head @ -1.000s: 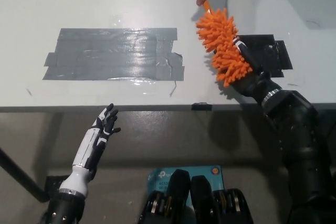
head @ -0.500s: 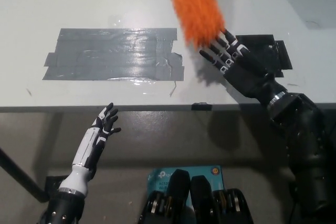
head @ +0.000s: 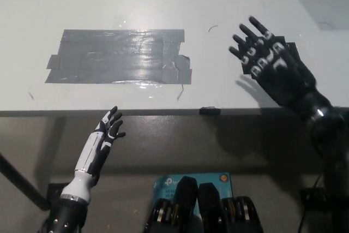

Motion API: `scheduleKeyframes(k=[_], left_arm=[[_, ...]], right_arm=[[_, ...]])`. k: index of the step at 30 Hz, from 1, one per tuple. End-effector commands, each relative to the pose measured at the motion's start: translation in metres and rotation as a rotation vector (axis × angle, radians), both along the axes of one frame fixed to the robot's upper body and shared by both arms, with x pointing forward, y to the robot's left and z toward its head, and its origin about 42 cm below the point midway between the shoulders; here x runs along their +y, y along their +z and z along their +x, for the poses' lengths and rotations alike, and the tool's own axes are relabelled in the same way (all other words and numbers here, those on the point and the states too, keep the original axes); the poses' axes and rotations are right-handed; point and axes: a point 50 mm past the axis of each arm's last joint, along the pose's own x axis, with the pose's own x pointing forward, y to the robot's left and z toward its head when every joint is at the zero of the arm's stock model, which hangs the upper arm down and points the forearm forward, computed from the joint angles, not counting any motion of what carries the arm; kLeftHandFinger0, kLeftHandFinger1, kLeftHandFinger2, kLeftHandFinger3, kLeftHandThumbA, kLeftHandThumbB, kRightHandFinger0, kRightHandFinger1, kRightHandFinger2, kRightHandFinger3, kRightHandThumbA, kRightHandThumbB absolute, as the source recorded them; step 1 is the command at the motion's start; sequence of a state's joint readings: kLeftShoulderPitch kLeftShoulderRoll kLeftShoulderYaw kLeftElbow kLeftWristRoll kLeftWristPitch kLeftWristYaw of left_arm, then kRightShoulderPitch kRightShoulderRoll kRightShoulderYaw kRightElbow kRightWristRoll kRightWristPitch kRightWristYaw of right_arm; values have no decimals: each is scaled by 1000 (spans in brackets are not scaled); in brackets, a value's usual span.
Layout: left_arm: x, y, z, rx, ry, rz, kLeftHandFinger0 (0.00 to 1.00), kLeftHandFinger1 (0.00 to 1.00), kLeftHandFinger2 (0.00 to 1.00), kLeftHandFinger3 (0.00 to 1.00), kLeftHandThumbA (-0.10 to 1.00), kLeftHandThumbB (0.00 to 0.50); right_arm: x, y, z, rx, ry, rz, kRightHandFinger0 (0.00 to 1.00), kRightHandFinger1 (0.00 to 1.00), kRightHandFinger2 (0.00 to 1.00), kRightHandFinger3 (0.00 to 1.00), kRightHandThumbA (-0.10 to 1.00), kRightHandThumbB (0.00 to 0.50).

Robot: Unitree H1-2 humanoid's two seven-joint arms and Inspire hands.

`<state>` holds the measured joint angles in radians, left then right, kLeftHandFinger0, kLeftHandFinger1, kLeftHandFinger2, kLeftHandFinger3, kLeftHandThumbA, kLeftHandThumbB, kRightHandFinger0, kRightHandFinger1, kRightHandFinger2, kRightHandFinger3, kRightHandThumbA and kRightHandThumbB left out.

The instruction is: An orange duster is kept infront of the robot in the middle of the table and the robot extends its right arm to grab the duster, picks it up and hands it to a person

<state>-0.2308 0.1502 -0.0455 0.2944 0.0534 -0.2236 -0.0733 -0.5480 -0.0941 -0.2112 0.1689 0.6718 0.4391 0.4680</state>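
The white table (head: pixel 109 4) is filling the upper half of the head view, its near edge running straight across the picture. A wide patch of grey tape (head: pixel 117 57), built from overlapping strips, is lying flat on the tabletop left of centre, its surface catching glare. A smaller dark tape patch (head: pixel 289 53) is lying at the right, mostly covered by the right hand. A small dark clip-like piece (head: pixel 209 111) is sitting on the table edge. Below the edge, a grey-brown floor (head: pixel 163 145) is showing, with a teal box (head: pixel 163 181) partly visible near the bottom.

The orange duster is not appearing anywhere in view, so its position, heading and long axis cannot be read.

The right hand (head: pixel 272 66) is hovering over the right part of the table, released, fingers spread and pointing up-left, grasping nothing.

The left hand (head: pixel 109 126) is hanging below the table edge at lower left, fingers loosely apart, grasping nothing.
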Motion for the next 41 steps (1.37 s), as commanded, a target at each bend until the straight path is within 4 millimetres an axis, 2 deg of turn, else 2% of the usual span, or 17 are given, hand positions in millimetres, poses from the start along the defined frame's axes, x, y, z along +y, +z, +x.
scheduleKeyframes(k=[1, 3, 5, 8, 9, 10, 12, 14, 18, 20, 22, 24, 26, 30, 34, 41], left_arm=[[7, 8, 6, -34, -14, 5, 851, 949, 1000, 1000, 926, 161], [7, 4, 2, -25, -14, 5, 852, 950, 1000, 1000, 928, 161], [7, 2, -1, -17, -12, 7, 856, 951, 1000, 1000, 931, 155], [7, -3, -5, -12, -13, 4, 853, 946, 1000, 1000, 916, 130], [6, -4, -6, -10, -14, 2, 852, 945, 1000, 1000, 913, 130], [5, -5, -7, -8, -15, 0, 846, 937, 1000, 1000, 903, 126], [4, -7, -10, -4, -16, -6, 847, 938, 1000, 1000, 901, 128], [4, -10, -13, 5, -13, -11, 847, 938, 1000, 1000, 896, 123], [2, -16, -20, 19, -11, -10, 844, 937, 1000, 1000, 895, 121], [2, -19, -23, 24, -9, -9, 866, 953, 1000, 1000, 902, 131], [2, -22, -27, 28, -6, -3, 954, 1000, 1000, 1000, 923, 137], [2, -24, -30, 31, -4, 8, 1000, 1000, 1000, 1000, 944, 145], [3, -28, -36, 33, 1, 29, 1000, 1000, 1000, 1000, 996, 167], [2, -31, -40, 29, -1, 48, 1000, 1000, 1000, 1000, 1000, 196], [3, -33, -44, 65, -22, 44, 1000, 1000, 1000, 1000, 1000, 278], [3, -33, -47, 77, -49, 39, 1000, 1000, 1000, 1000, 1000, 295]], right_arm=[[-10, 20, -57, -329, -251, -296, 1000, 1000, 1000, 1000, 878, 388], [-11, 11, -70, -327, -297, -332, 1000, 1000, 1000, 1000, 851, 415], [-15, -1, -79, -347, -353, -406, 1000, 1000, 1000, 1000, 883, 449], [-23, -28, -88, -361, -432, -557, 1000, 1000, 1000, 1000, 930, 397], [-25, -31, -89, -359, -439, -576, 1000, 1000, 1000, 1000, 930, 393], [-28, -39, -93, -358, -452, -620, 1000, 1000, 1000, 1000, 931, 359], [-31, -52, -95, -341, -464, -672, 1000, 1000, 1000, 1000, 904, 369], [-31, -68, -96, -321, -471, -714, 1000, 1000, 1000, 1000, 947, 366], [-31, -90, -104, -285, -455, -766, 1000, 1000, 1000, 1000, 946, 359], [-30, -96, -106, -271, -446, -776, 1000, 1000, 1000, 1000, 908, 356], [-28, -100, -108, -264, -439, -788, 1000, 1000, 1000, 1000, 897, 361], [-28, -103, -110, -257, -435, -800, 1000, 1000, 1000, 1000, 905, 367], [-29, -108, -112, -248, -429, -827, 1000, 1000, 1000, 1000, 925, 370], [-30, -112, -114, -247, -424, -847, 1000, 1000, 1000, 1000, 928, 367], [-29, -115, -113, -246, -414, -858, 1000, 1000, 1000, 1000, 916, 368], [-30, -116, -112, -258, -415, -873, 1000, 1000, 1000, 1000, 921, 371]])
